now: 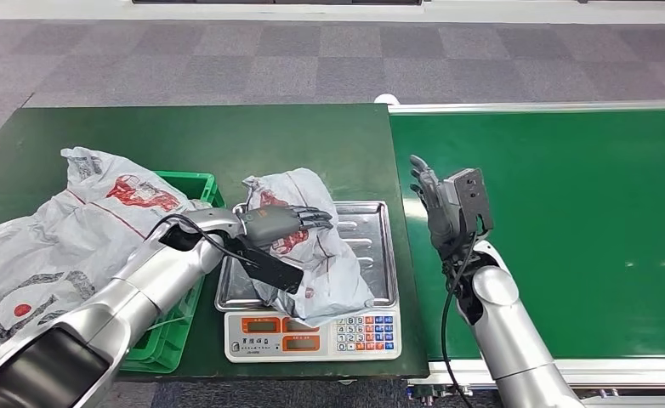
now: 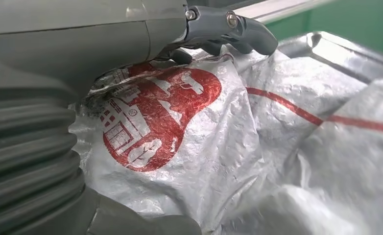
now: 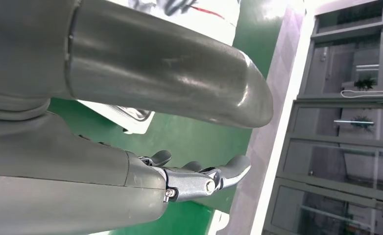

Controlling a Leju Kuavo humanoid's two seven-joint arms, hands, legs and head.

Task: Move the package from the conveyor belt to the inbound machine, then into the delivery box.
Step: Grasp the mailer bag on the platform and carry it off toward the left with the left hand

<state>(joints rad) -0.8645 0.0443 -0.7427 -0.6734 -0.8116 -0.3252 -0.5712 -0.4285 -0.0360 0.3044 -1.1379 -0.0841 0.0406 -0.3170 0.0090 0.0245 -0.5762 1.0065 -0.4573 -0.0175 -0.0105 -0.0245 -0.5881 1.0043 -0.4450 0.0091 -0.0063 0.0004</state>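
**Desk:** What are the biggest things in the head view?

**Photographer:** The green conveyor belt [image 1: 567, 212] fills the right side, with the darker green table [image 1: 184, 136] just beside it on the left. At the table's left edge lie large crumpled grey bags [image 1: 65, 229] with red printing, partly covering a green crate [image 1: 189, 183]. Most of the crate is hidden under them and under the left arm.

**Desk:** And the package?

**Photographer:** The package [image 1: 312, 246], a grey plastic mailer with a red emblem, lies on the steel tray of the scale [image 1: 312, 331], the inbound machine. The left hand [image 1: 282, 223] rests on top of it, fingers laid across the wrinkled film. I can't tell whether they actually grip it.

**Desk:** Any readable writing?

**Photographer:** No. The scale's front shows orange display windows and a coloured keypad, with a small line of print too fine to read. The left wrist view brings the red emblem close, white boxy shapes inside a rounded red patch, plus a red stripe running across the bag, yet no legible words.

**Desk:** The right hand?

**Photographer:** The right hand [image 1: 435, 200] is raised above the belt's near left edge, fingers straight and apart, holding nothing. The right wrist view shows those fingers [image 3: 228, 171] spread over green belt, and glass-fronted cabinets beyond that the head view does not take in.
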